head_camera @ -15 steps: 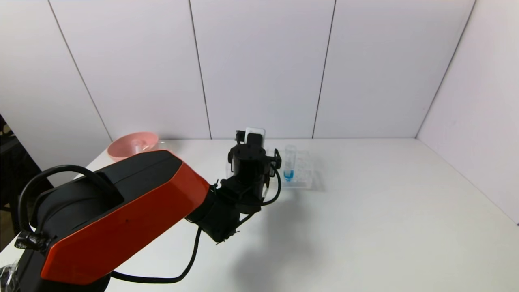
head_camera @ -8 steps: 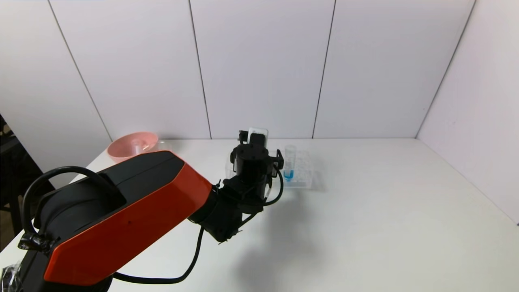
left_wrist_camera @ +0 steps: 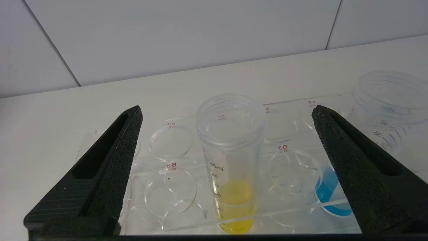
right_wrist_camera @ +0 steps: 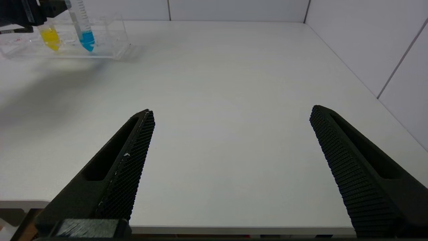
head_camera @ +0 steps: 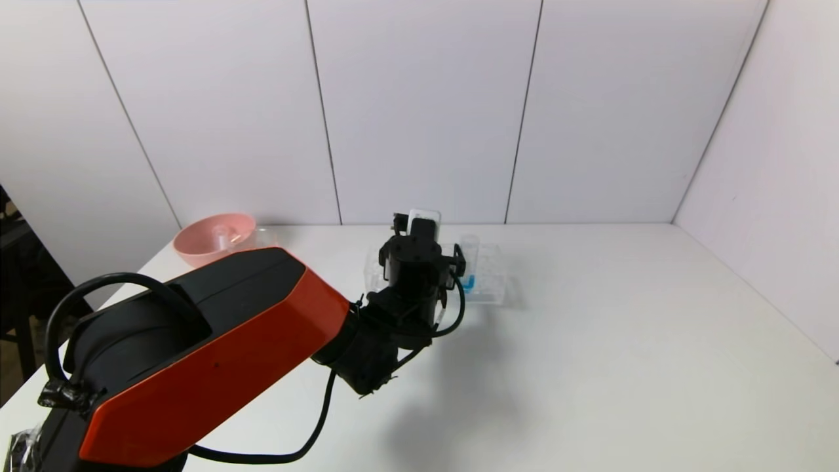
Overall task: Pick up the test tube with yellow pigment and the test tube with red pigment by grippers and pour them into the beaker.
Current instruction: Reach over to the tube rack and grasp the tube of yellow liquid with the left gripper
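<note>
Left gripper (left_wrist_camera: 227, 113) extended forward, jaws wide, right gripper (right_wrist_camera: 230, 113) likewise spread

We see the rack (head_camera: 488, 278) standing at the back of the worktop (head_camera: 590, 341), two tubes (left_wrist_camera: 230, 160) upright in it, and a bowl (head_camera: 213, 237) far to its left.

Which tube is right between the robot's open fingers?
The yellow tube. It stands in the clear rack, centred in the gap of the open left hand. The blue tube stands off to one side, partly behind a finger.
</note>
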